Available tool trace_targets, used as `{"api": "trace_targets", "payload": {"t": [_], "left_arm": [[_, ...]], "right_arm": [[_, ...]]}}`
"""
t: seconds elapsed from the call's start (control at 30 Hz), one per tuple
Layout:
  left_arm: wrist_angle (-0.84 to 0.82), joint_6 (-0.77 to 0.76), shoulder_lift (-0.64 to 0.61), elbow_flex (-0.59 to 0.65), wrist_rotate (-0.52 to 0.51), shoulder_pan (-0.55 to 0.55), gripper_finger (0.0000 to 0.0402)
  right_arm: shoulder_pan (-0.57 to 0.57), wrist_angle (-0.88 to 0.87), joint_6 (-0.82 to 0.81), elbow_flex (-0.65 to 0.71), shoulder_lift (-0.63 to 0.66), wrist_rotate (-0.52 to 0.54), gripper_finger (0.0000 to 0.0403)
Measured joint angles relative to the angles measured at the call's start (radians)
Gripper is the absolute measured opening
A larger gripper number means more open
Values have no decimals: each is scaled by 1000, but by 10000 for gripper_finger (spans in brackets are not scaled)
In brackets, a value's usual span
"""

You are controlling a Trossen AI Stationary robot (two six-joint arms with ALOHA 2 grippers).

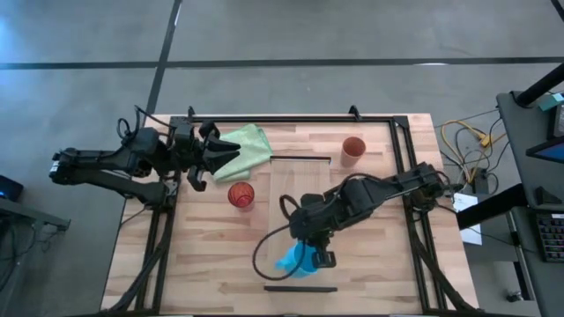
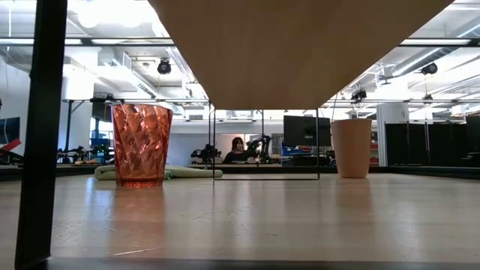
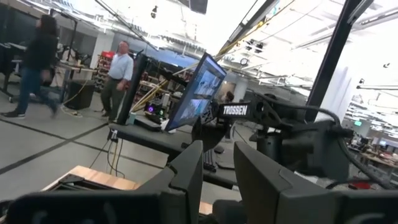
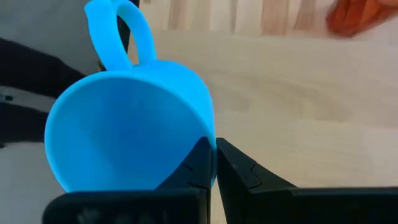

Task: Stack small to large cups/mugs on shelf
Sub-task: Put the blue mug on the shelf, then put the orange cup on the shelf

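Now the right gripper [image 4: 211,163] pinches the rim of the blue mug [image 4: 124,134], holding it over the shelf [image 1: 300,216]. Beside the shelf stands the red cup [image 1: 241,195]; the orange cup [image 1: 353,150] waits past its far end. Nothing is stacked yet. Far off, the left gripper [image 3: 214,171] sits a little open, empty.

My right arm bends inward over the worktop's near middle, its right claw [image 1: 315,258] with fingers pinched together on a rim, while my left arm lies folded at the left edge, left claw [image 1: 214,151] parted.
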State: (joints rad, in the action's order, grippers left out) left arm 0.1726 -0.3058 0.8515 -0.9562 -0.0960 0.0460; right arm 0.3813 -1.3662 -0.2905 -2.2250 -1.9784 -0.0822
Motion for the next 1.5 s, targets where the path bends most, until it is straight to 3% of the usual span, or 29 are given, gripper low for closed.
{"api": "trace_targets", "payload": {"t": [0.17,0.53,1.07,1.33,1.5], "left_arm": [[-3,-1,-4,0,16,1,77],[-3,-2,-3,0,20,0,77],[-3,-1,-3,0,20,0,77],[-12,1,-3,0,19,0,77],[-148,9,-3,0,-79,1,77]], "right_arm": [[20,-82,-28,3,-33,4,9],[27,-67,-50,3,-29,25,11],[26,-65,-14,3,-29,31,75],[24,-60,-4,-19,-21,33,82],[24,-79,11,-84,-20,95,73]]}}
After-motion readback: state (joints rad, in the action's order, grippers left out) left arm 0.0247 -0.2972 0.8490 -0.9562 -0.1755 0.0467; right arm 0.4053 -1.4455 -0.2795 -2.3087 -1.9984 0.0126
